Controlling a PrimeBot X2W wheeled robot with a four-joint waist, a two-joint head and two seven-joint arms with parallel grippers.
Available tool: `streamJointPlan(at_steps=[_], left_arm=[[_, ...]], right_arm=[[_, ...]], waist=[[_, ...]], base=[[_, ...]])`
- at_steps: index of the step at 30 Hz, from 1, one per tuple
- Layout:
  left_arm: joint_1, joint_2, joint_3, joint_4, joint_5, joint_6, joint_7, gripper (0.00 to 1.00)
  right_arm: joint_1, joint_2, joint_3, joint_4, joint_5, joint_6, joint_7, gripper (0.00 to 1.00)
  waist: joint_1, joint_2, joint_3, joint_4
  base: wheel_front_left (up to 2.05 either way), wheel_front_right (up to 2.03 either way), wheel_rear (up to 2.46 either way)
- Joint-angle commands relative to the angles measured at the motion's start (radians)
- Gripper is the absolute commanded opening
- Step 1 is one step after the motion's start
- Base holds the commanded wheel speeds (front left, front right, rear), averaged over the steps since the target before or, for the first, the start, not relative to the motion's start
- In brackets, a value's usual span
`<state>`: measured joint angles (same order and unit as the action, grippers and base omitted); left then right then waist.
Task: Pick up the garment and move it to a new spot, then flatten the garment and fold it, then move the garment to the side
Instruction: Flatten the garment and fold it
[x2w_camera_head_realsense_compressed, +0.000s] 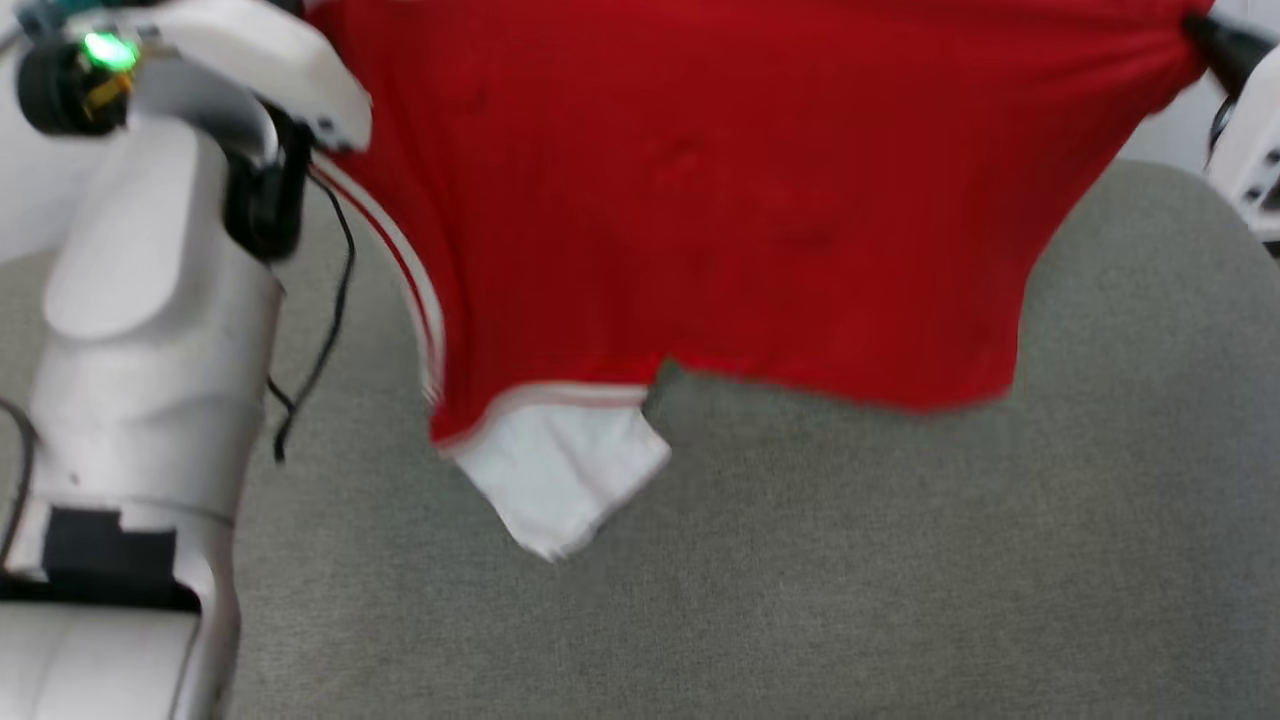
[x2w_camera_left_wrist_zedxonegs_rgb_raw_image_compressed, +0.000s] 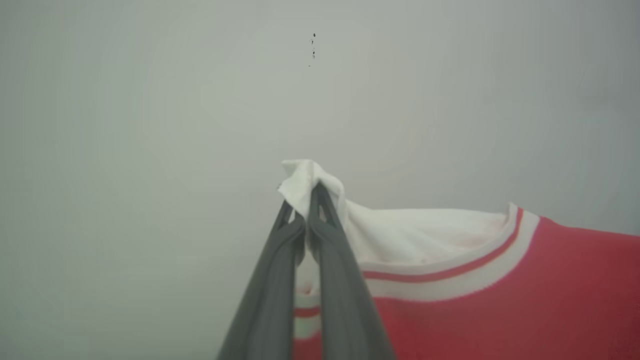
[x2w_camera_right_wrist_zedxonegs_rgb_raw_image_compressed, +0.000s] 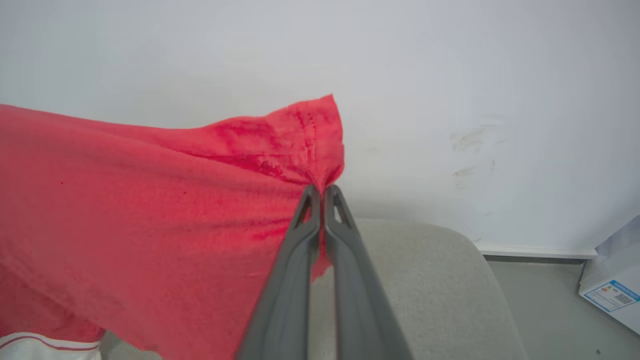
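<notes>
Garment (x2w_camera_head_realsense_compressed: 720, 200): red shirt held up in the air, stretched between both grippers above the grey padded surface (x2w_camera_head_realsense_compressed: 900, 560); a white sleeve (x2w_camera_head_realsense_compressed: 560, 480) hangs from its lower edge.
Left gripper (x2w_camera_left_wrist_zedxonegs_rgb_raw_image_compressed: 306, 200): fingers closed, pinching white cloth beside the red-and-white striped trim.
Right gripper (x2w_camera_right_wrist_zedxonegs_rgb_raw_image_compressed: 322, 192): fingers closed, pinching a red hem corner.
Background: pale wall (x2w_camera_right_wrist_zedxonegs_rgb_raw_image_compressed: 450, 75); a box (x2w_camera_right_wrist_zedxonegs_rgb_raw_image_compressed: 612, 285) on the floor.

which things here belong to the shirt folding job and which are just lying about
Part of the job:
- the garment, held up over the grey surface
- left hand, shut on its white sleeve
- right hand, shut on a red corner

Just lying about:
- white labelled box on the floor by the wall
</notes>
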<state>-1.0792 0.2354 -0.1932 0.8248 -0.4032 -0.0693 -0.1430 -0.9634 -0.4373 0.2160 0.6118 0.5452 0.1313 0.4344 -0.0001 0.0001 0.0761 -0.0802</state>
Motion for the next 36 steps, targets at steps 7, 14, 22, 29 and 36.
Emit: streamJointPlan(at_steps=[7, 14, 22, 29, 36], left_arm=[[-0.271, 0.041, -0.025, 0.014, 0.06, 0.016, -0.052, 0.0], [-0.468, 0.078, -0.049, -0.006, 0.1, 0.017, -0.043, 0.0], [-0.595, 0.08, -0.061, -0.018, 0.109, 0.028, -0.039, 0.0], [-0.598, 0.065, -0.069, 0.005, 0.1, 0.032, -0.047, 0.0], [-0.55, 0.043, -0.072, 0.041, 0.076, 0.023, -0.064, 0.0]], right_arm=[[-0.213, -0.035, -0.009, 0.016, -0.02, -0.001, -0.109, 0.0], [-0.376, -0.028, 0.021, 0.043, -0.008, -0.001, -0.186, 0.0], [-0.53, -0.006, 0.076, 0.087, 0.009, -0.001, -0.26, 0.0], [-0.616, 0.009, 0.143, 0.136, 0.04, -0.001, -0.307, 0.0], [-0.624, 0.019, 0.228, 0.176, 0.081, -0.001, -0.344, 0.0]], waist=[[0.0001, -0.0001, 0.208, -0.02], [0.0001, -0.0001, 0.341, -0.047], [0.0001, -0.0001, 0.473, -0.058], [0.0001, -0.0001, 0.546, -0.048], [0.0001, -0.0001, 0.572, -0.036]], base=[[0.0, 0.0, 0.0], [0.0, 0.0, 0.0], [0.0, 0.0, 0.0], [0.0, 0.0, 0.0], [0.0, 0.0, 0.0]])
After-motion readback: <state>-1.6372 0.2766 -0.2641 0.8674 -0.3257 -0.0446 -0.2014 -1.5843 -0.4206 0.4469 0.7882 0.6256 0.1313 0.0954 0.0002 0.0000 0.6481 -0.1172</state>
